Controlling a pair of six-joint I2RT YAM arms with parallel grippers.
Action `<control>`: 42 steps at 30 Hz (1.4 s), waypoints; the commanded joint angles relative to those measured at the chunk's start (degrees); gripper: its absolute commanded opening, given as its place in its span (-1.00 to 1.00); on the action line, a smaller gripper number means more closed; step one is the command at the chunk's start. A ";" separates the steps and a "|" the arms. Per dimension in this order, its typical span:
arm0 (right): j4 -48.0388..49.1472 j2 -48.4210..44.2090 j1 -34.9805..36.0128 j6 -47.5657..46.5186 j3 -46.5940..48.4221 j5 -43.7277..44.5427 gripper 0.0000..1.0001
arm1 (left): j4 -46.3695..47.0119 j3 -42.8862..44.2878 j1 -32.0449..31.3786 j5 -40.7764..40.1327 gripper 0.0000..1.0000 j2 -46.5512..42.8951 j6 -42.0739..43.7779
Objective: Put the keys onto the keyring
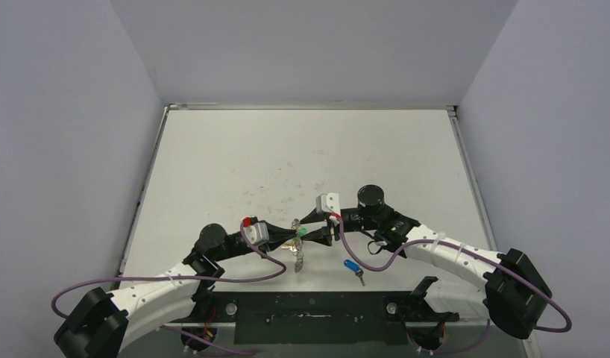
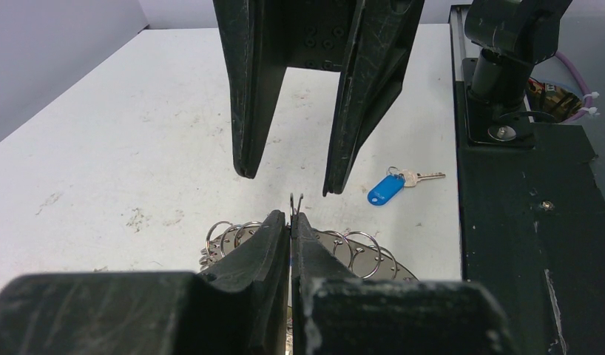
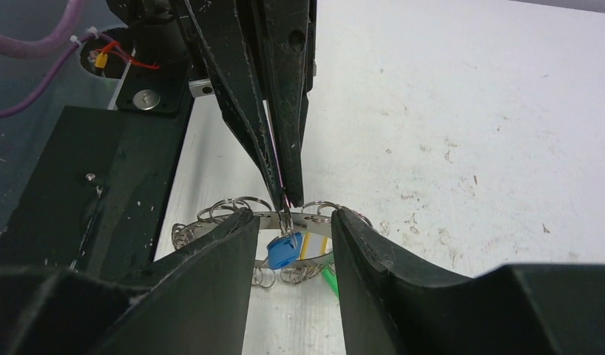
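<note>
The keyring (image 2: 373, 257), a silver disc edged with wire loops, stands on edge well above the table. My left gripper (image 2: 292, 217) is shut on one of its upright loops. Opposite it, my right gripper (image 3: 292, 229) stands open, its fingers (image 2: 244, 140) on either side of that loop without touching it. A blue-tagged key (image 3: 282, 251) hangs from the keyring, with a yellow tag (image 3: 314, 245) and a green tag (image 3: 330, 282) beside it. Another blue-tagged key (image 2: 387, 188) lies loose on the table. From above, the keyring (image 1: 298, 250) sits between the two grippers.
The black mounting plate (image 1: 309, 317) with both arm bases runs along the near edge, close in front of the loose key (image 1: 352, 267). Grey walls enclose the white table (image 1: 302, 149) on three sides. Purple cables loop off both arms.
</note>
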 commanded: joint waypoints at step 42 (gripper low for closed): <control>-48.54 9.44 8.56 -9.70 25.86 21.79 -1.00 | -9.92 4.19 -0.34 -0.49 -0.45 -4.32 4.58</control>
